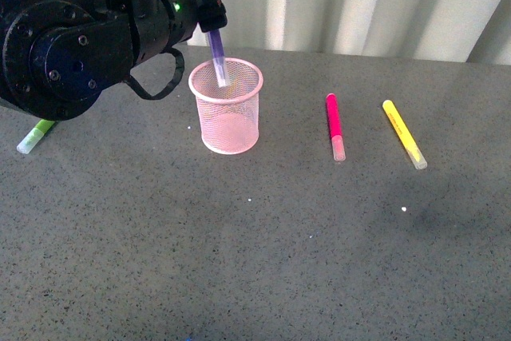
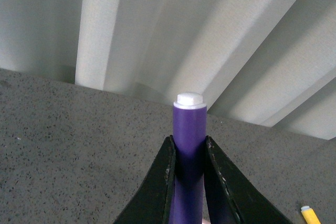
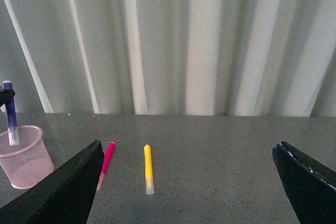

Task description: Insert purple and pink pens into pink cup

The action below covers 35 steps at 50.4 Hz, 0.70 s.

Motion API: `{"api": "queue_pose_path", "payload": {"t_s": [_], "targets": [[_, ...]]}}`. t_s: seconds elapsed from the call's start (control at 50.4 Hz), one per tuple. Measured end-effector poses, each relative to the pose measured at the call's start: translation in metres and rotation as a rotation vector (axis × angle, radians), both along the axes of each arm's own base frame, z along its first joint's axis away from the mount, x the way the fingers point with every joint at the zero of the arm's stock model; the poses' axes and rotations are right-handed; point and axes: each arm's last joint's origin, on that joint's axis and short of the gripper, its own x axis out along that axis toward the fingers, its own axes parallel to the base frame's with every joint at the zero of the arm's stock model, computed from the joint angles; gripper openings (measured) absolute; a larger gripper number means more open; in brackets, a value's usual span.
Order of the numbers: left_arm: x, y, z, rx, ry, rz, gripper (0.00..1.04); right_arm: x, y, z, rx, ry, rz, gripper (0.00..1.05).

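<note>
On the grey table (image 1: 263,261) the left arm fills the front view's upper left corner. Its left gripper (image 1: 212,31) is clamped on the purple pen (image 1: 218,61), which it holds nearly upright. The pen's pale cap dips just inside the pink cup (image 1: 239,121), close to the far rim and seemingly short of the floor.

As I judge it, the light mesh cup may slide or tip if the arm drifts sideways while the pen presses that rim. Let go from here, the pen, taller than the cup, could drop, lean hard on the rim and topple it. The right gripper (image 3: 189,145) gapes wide and empty. The pink pen (image 1: 334,125) lies flat, well to the right of the cup and near the yellow pen (image 1: 403,133), so a careless grab could take the wrong one.

The arm hides part of the green pen (image 1: 33,137). The left wrist view shows only a sliver of the cup. Whether the cap touches the mesh, I cannot tell
</note>
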Motion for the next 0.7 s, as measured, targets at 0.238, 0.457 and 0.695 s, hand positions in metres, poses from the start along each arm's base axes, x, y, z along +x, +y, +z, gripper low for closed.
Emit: {"api": "queue_pose_path", "payload": {"t_s": [0.238,0.457,0.695], "targets": [[-0.003,-0.005,-0.003,0.006,0.006,-0.01,0.12,0.0,0.0,0.0,0.0,0.0,0.0,0.98],[-0.006,-0.009,-0.005,0.006,0.016,-0.043,0.52,0.0,0.0,0.0,0.0,0.0,0.0,0.98],[-0.011,-0.001,-0.008,0.018,0.031,-0.041,0.98,0.0,0.0,0.0,0.0,0.0,0.0,0.98]]}}
